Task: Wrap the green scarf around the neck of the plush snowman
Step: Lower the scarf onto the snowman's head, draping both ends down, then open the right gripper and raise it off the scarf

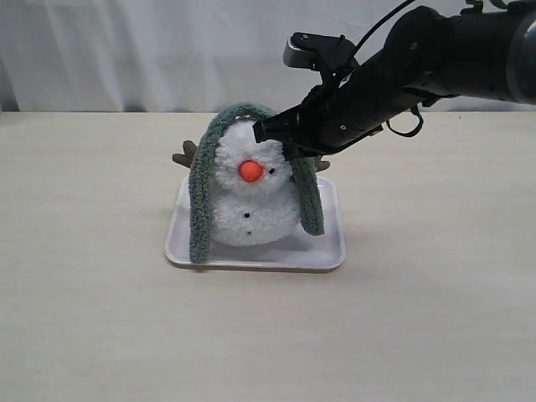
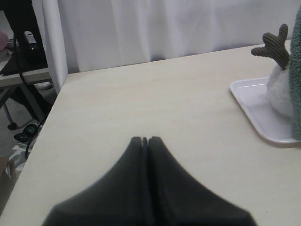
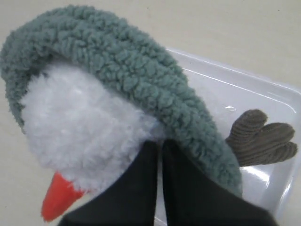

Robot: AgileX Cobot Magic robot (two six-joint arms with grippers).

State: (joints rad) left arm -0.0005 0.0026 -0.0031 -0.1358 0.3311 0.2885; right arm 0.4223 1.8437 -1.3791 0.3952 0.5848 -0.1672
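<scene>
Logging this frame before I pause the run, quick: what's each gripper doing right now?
Left gripper: shut, empty.
Right gripper: shut, tips at the plush snowman's head beside the green scarf; no grip visible.

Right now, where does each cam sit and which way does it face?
Exterior: off-arm, faces the plush snowman on its tray front-on; right arm reaches in from the right.
Left wrist: low over the table, looking across it to the curtain; shut left tool shows.
Right wrist: close above the snowman's head; shut right tool at the green scarf.
All share scarf and tray.
</scene>
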